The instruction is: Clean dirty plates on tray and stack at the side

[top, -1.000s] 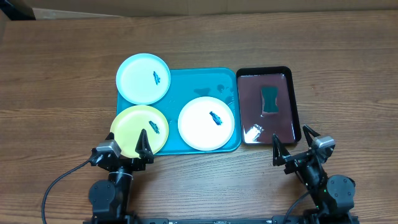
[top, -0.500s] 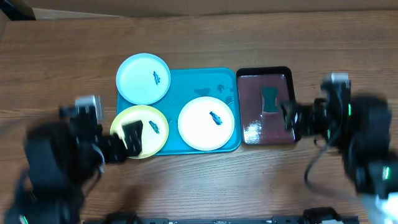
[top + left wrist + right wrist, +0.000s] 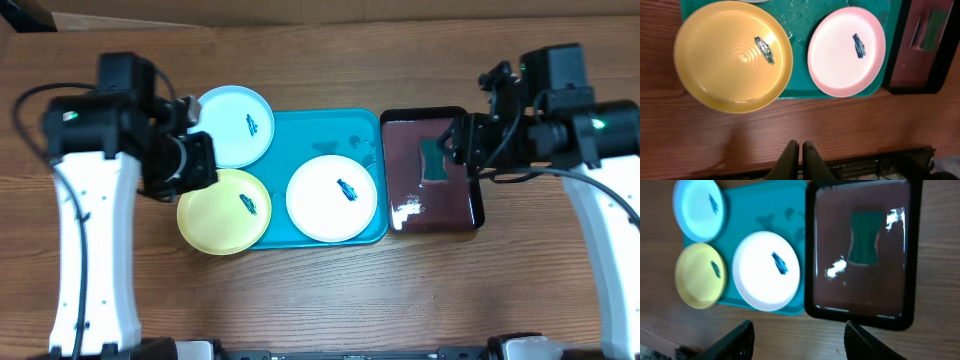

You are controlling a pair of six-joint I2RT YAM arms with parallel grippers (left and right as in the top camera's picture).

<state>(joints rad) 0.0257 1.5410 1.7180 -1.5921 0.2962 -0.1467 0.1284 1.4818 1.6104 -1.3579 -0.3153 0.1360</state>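
Hovering above the counter (image 3: 320, 290) on the left, the left end effector (image 3: 800, 146) has its fingers pressed together and grips nothing. From above it hangs just beside the light blue plate (image 3: 232, 125) and the yellow-green plate (image 3: 224, 211). Both plates overhang the left corners of the turquoise tray (image 3: 300, 135), blue at the far one and yellow-green at the near one. The white plate (image 3: 332, 198) lies wholly on the tray, toward its near right. Each plate carries a small dark smear. Over on the right, the right end effector (image 3: 799, 325) is partly open and empty above the black tray (image 3: 810, 250). That tray holds reddish liquid, and a dark green piece (image 3: 865, 237) lies in it.
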